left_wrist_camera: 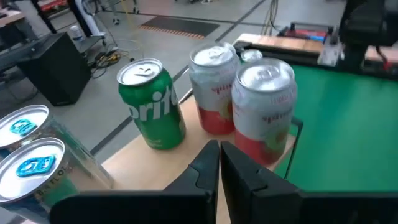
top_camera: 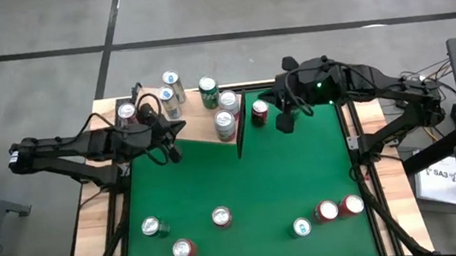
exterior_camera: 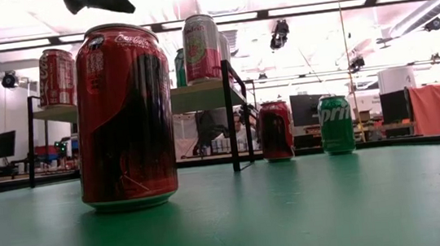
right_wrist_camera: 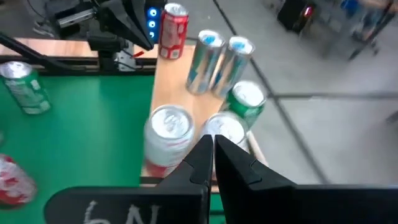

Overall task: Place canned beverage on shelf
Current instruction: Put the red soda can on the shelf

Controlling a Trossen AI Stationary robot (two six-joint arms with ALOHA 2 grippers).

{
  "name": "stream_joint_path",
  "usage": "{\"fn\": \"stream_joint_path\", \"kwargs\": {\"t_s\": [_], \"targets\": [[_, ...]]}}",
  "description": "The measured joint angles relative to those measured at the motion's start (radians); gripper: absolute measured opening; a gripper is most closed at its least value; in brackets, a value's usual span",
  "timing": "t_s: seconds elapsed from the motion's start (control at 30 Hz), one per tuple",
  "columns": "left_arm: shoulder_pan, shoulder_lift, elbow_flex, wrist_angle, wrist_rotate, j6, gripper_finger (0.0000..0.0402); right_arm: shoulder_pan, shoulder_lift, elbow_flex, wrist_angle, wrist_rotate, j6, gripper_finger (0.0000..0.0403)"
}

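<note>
Overhead, the shelf stands at the far side of the green table, its pale board ending in a thin dark upright panel toward the middle. Six cans stand on the board: a red one at the left end, two silver-blue ones, a green Sprite, and two pale cans with red lower bands nearest the panel.

Both arms reach in from the left and right sides. The left gripper hangs over the board's near edge, its fingers pressed together and holding nothing; its wrist view looks past them at the Sprite and the two pale cans. The right gripper sits just right of the panel, above the felt, beside a dark red can standing on the table. Its fingers are likewise pressed together and empty, pointing toward the shelf's cans.

Six more cans stand on the near part of the table: a green one, a red one, another red one, a green one, and two red ones touching or nearly so.

From table height, a red Coca-Cola can fills the foreground, with the shelf raised on dark legs behind it.
</note>
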Motion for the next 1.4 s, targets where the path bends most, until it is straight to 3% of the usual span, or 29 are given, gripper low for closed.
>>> {"fn": "stream_joint_path", "kwargs": {"t_s": [0.5, 0.87, 1.3, 1.4], "targets": [[-0.033, -0.022, 0.000, -0.015, 0.073, 0.200, 0.0000, 0.049, 0.001, -0.079, -0.181, 0.003, 0.595, 0.0009], [-0.035, -0.039, 0.000, 0.000, 0.073, 0.335, 0.0000, 0.135, 0.078, -0.097, -0.338, 0.000, 0.901, 0.0009], [-0.036, -0.126, 0.000, 0.041, 0.073, 0.352, 0.0000, 0.241, 0.210, -0.097, -0.352, -0.242, 1.071, 0.0009], [-0.038, -0.148, 0.000, 0.067, 0.121, 0.329, 0.0000, 0.263, 0.220, -0.097, -0.358, -0.276, 1.116, 0.0009]]}}
